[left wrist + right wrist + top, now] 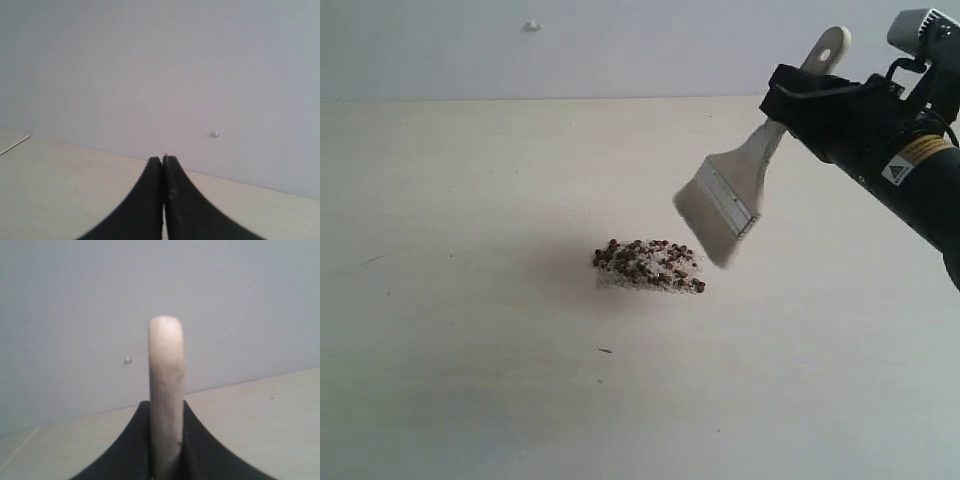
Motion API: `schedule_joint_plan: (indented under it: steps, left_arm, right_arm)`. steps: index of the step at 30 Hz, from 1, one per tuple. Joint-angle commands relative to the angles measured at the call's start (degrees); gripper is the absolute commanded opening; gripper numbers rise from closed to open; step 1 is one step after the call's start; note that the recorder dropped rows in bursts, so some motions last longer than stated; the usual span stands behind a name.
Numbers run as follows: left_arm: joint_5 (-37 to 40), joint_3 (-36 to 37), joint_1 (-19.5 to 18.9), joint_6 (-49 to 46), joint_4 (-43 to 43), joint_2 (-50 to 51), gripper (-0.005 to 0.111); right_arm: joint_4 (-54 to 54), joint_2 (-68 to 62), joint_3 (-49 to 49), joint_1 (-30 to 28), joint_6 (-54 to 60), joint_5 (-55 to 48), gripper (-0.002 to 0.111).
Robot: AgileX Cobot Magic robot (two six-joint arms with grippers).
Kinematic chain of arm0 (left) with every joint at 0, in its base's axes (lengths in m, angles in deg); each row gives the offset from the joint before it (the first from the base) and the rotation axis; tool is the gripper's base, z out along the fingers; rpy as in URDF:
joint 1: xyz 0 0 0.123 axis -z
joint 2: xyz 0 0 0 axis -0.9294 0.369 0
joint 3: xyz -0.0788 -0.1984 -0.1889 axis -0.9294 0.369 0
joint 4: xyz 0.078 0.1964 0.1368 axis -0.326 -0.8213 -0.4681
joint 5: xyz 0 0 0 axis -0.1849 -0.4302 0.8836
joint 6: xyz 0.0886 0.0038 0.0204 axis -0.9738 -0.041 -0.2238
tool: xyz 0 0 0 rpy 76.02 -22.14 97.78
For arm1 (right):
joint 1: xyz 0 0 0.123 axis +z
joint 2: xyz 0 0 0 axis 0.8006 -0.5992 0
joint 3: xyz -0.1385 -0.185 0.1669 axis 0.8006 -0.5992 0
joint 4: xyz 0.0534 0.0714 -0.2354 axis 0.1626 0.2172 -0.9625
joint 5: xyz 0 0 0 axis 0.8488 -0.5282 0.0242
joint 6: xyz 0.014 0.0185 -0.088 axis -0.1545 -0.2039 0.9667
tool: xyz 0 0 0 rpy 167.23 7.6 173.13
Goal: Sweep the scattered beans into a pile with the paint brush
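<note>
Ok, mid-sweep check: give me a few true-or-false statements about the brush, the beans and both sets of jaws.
1. The flat paint brush with pale bristles and a light wooden handle is clamped in the right jaws. True.
2. That brush lies flat on the pale table. False: it is held tilted, handle end up, bristles down.
3. The tiny dark reddish-brown beans are strewn across the whole table. False: they sit bunched together in one spot.
4. The left jaws are shut with nothing between them. True.
</note>
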Motion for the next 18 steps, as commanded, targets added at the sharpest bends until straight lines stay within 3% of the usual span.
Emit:
schedule_joint_plan:
  steps: [1, 10, 18]
  left_arm:
    - [0.0, 0.2, -0.1, 0.3, 0.2, -0.4, 0.0]
    - [0.0, 0.2, -0.1, 0.3, 0.2, -0.4, 0.0]
    - [0.0, 0.2, -0.1, 0.3, 0.2, -0.4, 0.0]
  right_arm:
    - [2.8, -2.3, 0.1, 4.2, -5.2, 8.0, 0.0]
    - [45.6, -11.3, 6.6, 28.8, 4.9, 11.4, 0.0]
    - [62.7, -17.7, 22.3, 39.0, 25.0, 11.4, 0.0]
